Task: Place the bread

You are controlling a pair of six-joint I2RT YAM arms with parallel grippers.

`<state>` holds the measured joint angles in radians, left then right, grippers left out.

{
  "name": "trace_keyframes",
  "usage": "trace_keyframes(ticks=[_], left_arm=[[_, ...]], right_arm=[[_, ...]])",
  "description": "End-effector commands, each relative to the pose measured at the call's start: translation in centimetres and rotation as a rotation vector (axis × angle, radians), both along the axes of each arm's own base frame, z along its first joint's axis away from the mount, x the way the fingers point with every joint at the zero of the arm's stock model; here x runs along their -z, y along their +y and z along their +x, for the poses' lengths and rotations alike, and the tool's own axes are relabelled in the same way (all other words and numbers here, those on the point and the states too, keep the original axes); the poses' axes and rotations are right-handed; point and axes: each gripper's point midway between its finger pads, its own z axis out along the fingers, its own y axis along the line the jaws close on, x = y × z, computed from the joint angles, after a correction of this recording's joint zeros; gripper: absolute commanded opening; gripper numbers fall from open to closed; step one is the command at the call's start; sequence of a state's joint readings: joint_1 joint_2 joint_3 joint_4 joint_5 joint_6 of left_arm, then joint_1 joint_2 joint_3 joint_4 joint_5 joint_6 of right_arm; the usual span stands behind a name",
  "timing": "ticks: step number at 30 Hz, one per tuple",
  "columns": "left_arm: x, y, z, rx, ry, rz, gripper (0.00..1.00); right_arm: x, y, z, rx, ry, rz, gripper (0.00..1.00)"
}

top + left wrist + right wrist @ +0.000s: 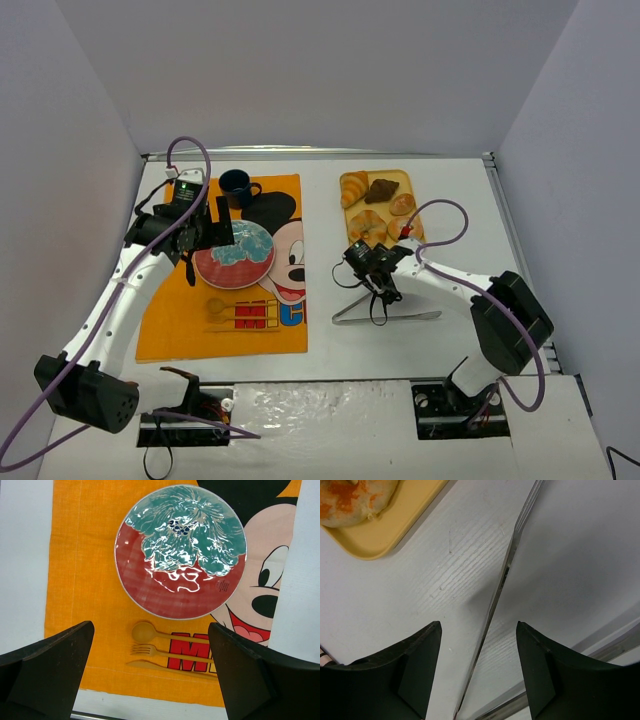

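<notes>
The bread, a golden-brown croissant (353,188), lies at the back left of the yellow tray (406,180), beside a dark chocolate pastry (381,190). A round, ring-shaped bread lies nearer on the tray. My right gripper (378,290) hangs low over metal tongs (385,316) on the white table in front of the tray. In the right wrist view this gripper (479,627) is open, and one thin tong arm (502,582) runs between its fingers without touching them. My left gripper (151,630) is open and empty above the orange mat, just near of the red and green plate (150,590).
A Mickey Mouse placemat (165,310) carries the plate (236,255), a dark blue mug (237,185) and a wooden spoon, fork and knife (165,650). A sugared pastry (355,497) sits at the tray corner (380,537). Grey walls close in the back and sides.
</notes>
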<state>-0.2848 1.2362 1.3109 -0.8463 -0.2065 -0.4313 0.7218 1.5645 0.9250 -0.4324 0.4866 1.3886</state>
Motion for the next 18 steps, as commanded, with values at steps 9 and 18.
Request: trace_keyframes(ticks=[9, 18], left_arm=[[-1.5, 0.6, 0.7, -0.019, -0.066, 0.010, 0.97], [-1.4, 0.8, 0.7, -0.021, -0.062, 0.017, 0.97]], right_arm=[[1.7, -1.0, 0.3, -0.002, 0.019, -0.113, 0.54], [2.3, -0.8, 1.3, -0.053, 0.043, -0.188, 0.34]])
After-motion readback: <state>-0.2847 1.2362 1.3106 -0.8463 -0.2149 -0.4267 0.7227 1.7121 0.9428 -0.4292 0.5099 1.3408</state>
